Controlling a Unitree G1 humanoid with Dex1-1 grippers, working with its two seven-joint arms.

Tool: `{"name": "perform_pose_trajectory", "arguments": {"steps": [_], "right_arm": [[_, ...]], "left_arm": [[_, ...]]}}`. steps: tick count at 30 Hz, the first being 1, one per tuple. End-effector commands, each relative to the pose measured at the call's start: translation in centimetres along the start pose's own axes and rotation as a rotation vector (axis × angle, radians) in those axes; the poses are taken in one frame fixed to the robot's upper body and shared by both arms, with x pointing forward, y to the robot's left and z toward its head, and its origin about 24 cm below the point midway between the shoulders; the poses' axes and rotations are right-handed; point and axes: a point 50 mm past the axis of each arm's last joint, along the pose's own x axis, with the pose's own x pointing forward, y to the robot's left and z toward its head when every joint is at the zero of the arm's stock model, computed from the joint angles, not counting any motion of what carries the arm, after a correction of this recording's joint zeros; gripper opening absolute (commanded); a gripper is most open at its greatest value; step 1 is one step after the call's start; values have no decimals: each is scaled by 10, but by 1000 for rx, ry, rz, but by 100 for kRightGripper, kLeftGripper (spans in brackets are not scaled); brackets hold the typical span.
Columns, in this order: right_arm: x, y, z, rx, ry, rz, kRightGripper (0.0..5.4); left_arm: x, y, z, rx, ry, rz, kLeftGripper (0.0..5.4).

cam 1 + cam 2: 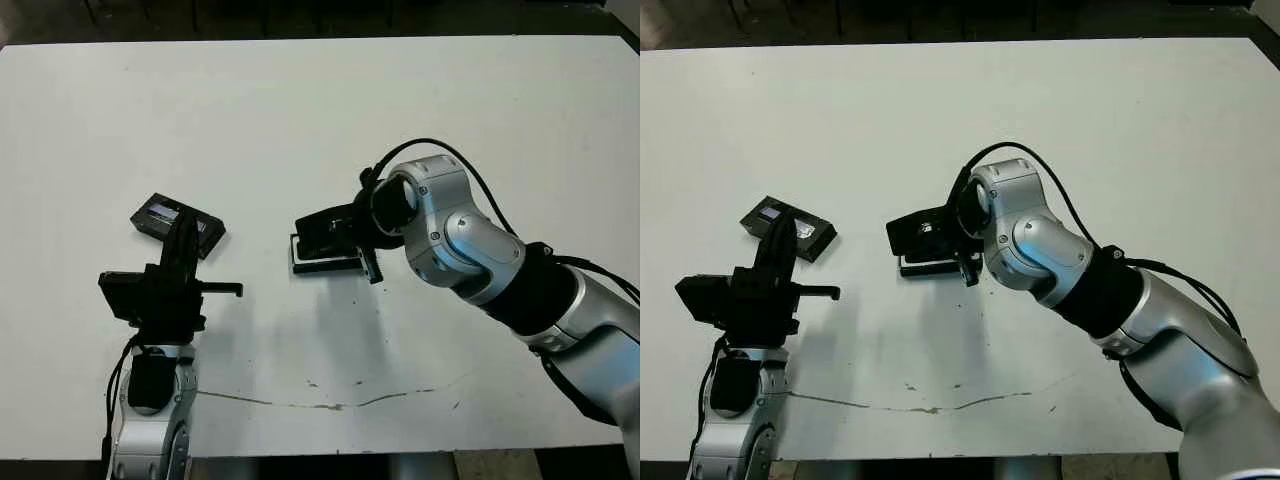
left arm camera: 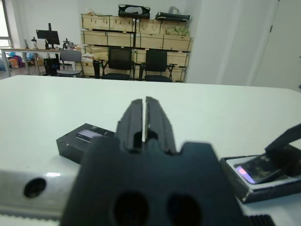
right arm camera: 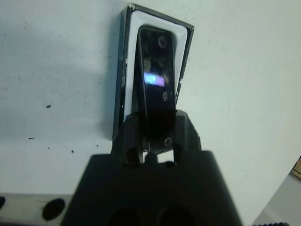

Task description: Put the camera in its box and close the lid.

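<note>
The box, a black tray with white lining, lies at the table's middle. The camera, slim and black with a bluish glint, rests tilted inside it, its far end down on the lining. My right gripper is shut on the camera's near end, just above the box. The lid, flat and black with a glossy panel, lies apart on the left. My left gripper is shut with nothing in it, its tips just short of the lid.
White table with a thin dark crack line near the front edge. Beyond the table, the left wrist view shows office chairs and stacked crates.
</note>
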Motion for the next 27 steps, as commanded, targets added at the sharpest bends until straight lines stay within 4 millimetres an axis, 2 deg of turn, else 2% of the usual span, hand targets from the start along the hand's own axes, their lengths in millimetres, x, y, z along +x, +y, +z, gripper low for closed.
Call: {"name": "perform_pose_trajectory", "arguments": {"steps": [1,3,13,27], "right_arm": [[9,7,9,-25,-81,114,33],[6,5,6,-20,-79,146,33],[-4,-15,-10,-6,-91,166,207],[-18,-25,-19,28,-87,128,438]], "left_arm": [[-5,2,-6,-8,41,17,0],[-4,3,-6,-6,41,18,0],[-2,2,-7,-10,38,13,0],[0,-1,-8,-4,37,15,0]]}}
